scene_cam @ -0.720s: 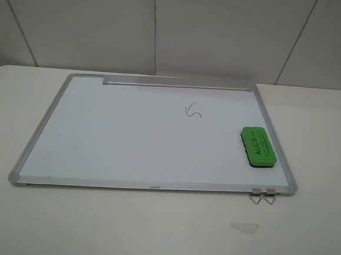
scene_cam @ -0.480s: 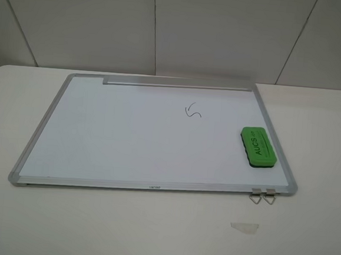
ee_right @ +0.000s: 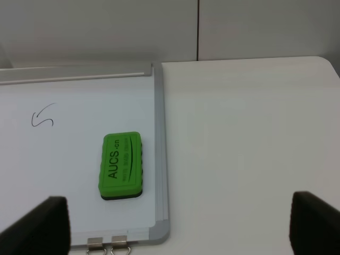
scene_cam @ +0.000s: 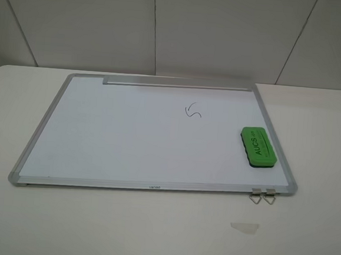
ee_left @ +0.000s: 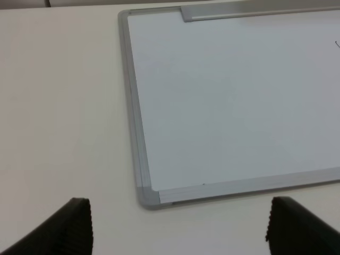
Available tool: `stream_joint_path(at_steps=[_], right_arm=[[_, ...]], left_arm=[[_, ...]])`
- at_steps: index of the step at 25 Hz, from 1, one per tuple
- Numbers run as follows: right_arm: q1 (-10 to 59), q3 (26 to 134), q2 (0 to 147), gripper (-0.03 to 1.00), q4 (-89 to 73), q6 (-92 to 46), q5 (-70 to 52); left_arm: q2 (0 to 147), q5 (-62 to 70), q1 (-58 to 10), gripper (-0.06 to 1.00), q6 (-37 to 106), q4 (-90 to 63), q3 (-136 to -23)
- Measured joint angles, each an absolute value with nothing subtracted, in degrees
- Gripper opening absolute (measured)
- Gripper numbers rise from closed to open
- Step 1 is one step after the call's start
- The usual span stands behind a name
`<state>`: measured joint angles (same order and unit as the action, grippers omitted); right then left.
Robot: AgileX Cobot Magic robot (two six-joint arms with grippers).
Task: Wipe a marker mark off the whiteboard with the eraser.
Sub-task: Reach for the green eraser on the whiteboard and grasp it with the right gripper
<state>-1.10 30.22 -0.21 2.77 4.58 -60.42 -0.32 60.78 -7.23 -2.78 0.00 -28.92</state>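
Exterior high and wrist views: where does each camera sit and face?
Exterior high: high, looking down on whiteboard, eraser, marker mark; no arm shows.
Left wrist: over the table, facing the board's near-left corner; open left gripper shows.
Right wrist: facing the board's right edge; open right gripper shows.
Exterior and right wrist share eraser and mark.

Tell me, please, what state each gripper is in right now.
Left gripper: open, holding nothing.
Right gripper: open, holding nothing.
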Motion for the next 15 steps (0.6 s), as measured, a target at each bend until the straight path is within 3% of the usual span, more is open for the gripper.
stream_joint_path(at_steps=[15], right_arm=[[-1.1,30.2,-0.2,0.82,2.8,4.6,-60.4]], left_arm=[[-0.3,60.8,-7.2,0.69,-2.8,0.0,-28.9]])
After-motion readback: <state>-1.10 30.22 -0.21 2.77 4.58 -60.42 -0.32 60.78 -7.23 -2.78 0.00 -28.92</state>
